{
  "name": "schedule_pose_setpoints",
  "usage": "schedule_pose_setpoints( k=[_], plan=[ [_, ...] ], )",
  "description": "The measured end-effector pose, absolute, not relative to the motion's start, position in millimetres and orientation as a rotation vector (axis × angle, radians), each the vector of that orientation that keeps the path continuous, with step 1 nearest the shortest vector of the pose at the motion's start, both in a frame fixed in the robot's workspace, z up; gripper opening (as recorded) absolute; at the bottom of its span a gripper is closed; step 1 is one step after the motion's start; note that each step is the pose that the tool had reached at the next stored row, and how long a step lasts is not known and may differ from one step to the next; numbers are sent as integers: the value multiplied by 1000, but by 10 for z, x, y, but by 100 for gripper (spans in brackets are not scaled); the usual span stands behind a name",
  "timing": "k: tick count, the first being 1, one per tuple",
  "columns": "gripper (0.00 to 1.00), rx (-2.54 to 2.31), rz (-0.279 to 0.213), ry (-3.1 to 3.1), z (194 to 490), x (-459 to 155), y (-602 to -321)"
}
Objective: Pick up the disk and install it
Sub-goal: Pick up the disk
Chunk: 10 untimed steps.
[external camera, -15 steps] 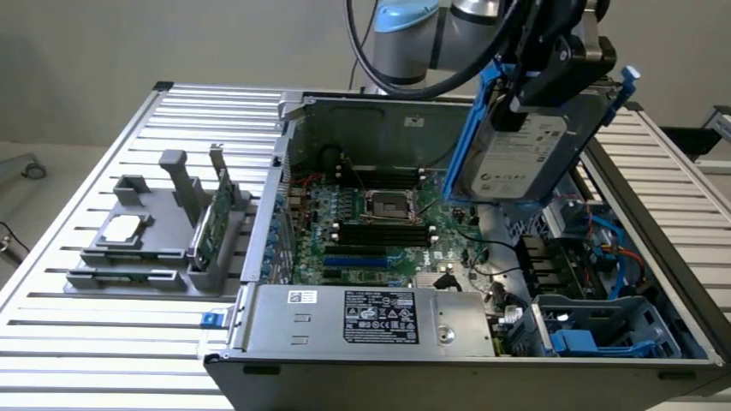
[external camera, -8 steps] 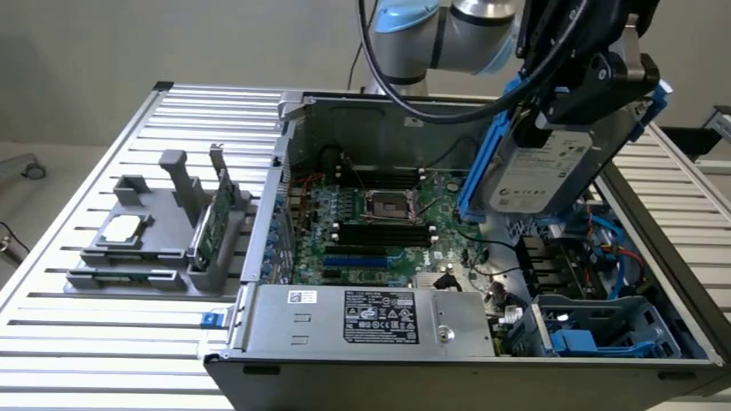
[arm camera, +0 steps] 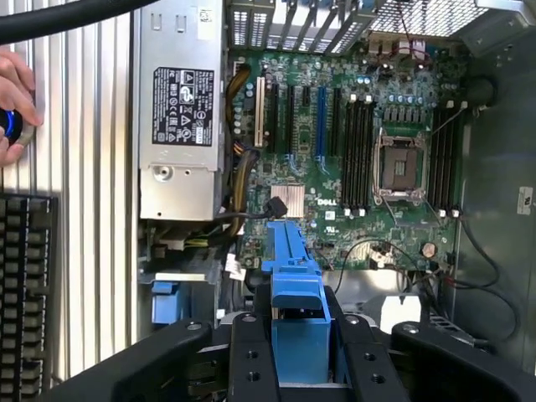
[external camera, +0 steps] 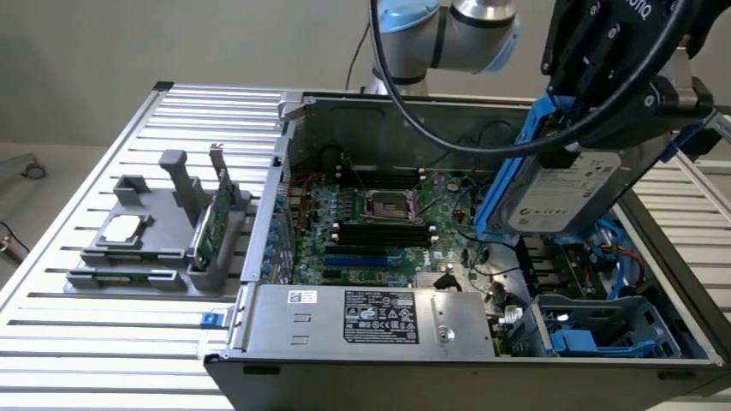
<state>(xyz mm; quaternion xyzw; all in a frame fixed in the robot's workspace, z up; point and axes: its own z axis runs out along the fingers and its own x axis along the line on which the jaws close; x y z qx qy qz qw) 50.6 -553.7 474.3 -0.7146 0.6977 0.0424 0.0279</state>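
Arm (external camera: pixel 480 34) descends from above, with the wrist angled so that the gripper (external camera: pixel 617 137) points downward. Its two black fingers (arm camera: pixel 251 360) are partly closed, one on each side, clamping the disk (external camera: pixel 560 193) by its edges and holding it aloft.

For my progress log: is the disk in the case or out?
Out. The gripper is clamped on the disk, which hangs tilted on edge over the open case, not seated in it.

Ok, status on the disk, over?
Gripper shut on the disk. Disk tilted above open case, not yet installed. Loose cables inside case beneath it.
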Motion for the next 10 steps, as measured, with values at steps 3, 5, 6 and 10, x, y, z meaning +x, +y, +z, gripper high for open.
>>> schedule_pose_setpoints(
  k=[3, 5, 6, 10],
  plan=[
    [32, -2206, 131, 2154, 4743, 541, -5631],
    [32, -2206, 131, 2154, 4743, 562, -5693],
    [32, -2206, 131, 2154, 4743, 571, -5722],
    [32, -2206, 131, 2154, 4744, 601, -5803]
  ],
)
